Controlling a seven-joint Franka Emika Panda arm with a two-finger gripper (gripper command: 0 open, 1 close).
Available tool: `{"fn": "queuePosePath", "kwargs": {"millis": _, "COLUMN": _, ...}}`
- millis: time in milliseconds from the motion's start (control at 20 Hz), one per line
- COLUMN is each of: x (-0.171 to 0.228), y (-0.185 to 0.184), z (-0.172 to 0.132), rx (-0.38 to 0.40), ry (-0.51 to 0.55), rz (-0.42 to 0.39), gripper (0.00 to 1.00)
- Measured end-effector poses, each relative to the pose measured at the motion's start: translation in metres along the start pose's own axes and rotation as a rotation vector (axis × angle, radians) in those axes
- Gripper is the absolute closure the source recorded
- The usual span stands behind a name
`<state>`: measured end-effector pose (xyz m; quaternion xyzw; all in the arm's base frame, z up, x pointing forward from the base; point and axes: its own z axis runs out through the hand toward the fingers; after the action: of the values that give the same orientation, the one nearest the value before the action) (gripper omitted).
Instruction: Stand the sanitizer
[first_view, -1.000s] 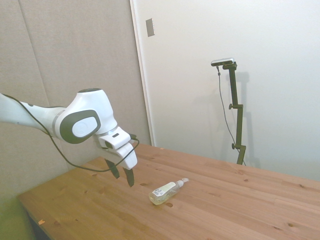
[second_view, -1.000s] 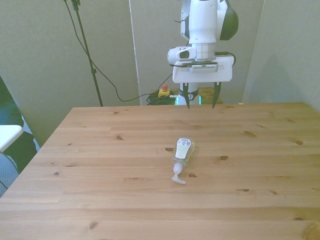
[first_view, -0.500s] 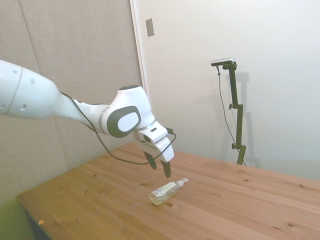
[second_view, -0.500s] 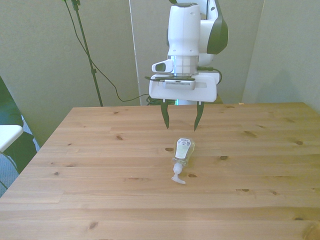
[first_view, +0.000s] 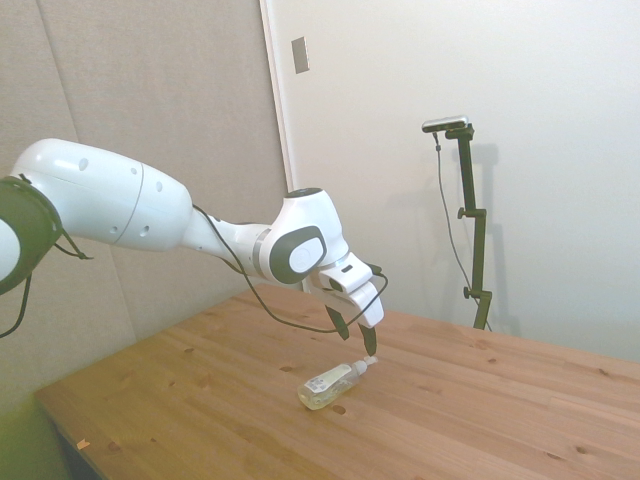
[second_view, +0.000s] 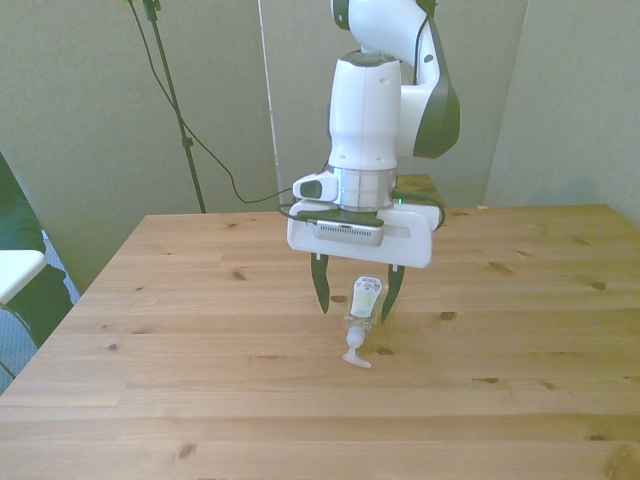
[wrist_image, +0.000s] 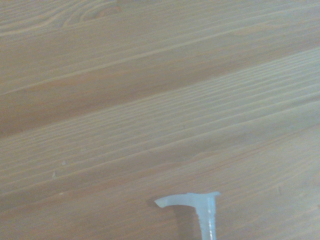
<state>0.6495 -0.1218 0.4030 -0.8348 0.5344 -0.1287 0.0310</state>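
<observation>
1. Sanitizer (second_view: 363, 312), a small slim clear plastic bottle of pale yellowish liquid with a white label and white pump top, lies on its side near the middle of the wooden table (second_view: 200, 330), pump pointing away from the robot's edge.
2. The white arm's two-finger gripper (second_view: 355, 298) hangs wide apart, straddling the bottle's body.
3. A good grasp probably needs the fingers lowered evenly around the body, closed gently, then tipped upright onto the base.

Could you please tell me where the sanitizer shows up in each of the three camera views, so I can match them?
Side view: sanitizer lies on its side at lower centre, beneath the open pincer.
Front view: it lies at centre, pump toward the camera, partly behind the pincer.
Wrist view: only its white pump top shows.
Shared landmark: the wooden table.
</observation>
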Motion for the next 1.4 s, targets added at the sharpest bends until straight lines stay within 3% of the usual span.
{"fn": "queuePosePath", "kwargs": {"millis": 350, "x": -0.005, "y": -0.012, "z": 0.046, "rx": -0.046, "ry": -0.016, "rz": -0.01, "gripper": 0.0}}
{"fn": "queuePosePath", "kwargs": {"millis": 400, "x": -0.004, "y": -0.012, "z": 0.05, "rx": -0.05, "ry": -0.017, "rz": -0.009, "gripper": 1.0}}
{"fn": "queuePosePath", "kwargs": {"millis": 1400, "x": 0.002, "y": -0.005, "z": 0.055, "rx": -0.067, "ry": -0.04, "rz": 0.023, "gripper": 1.0}}
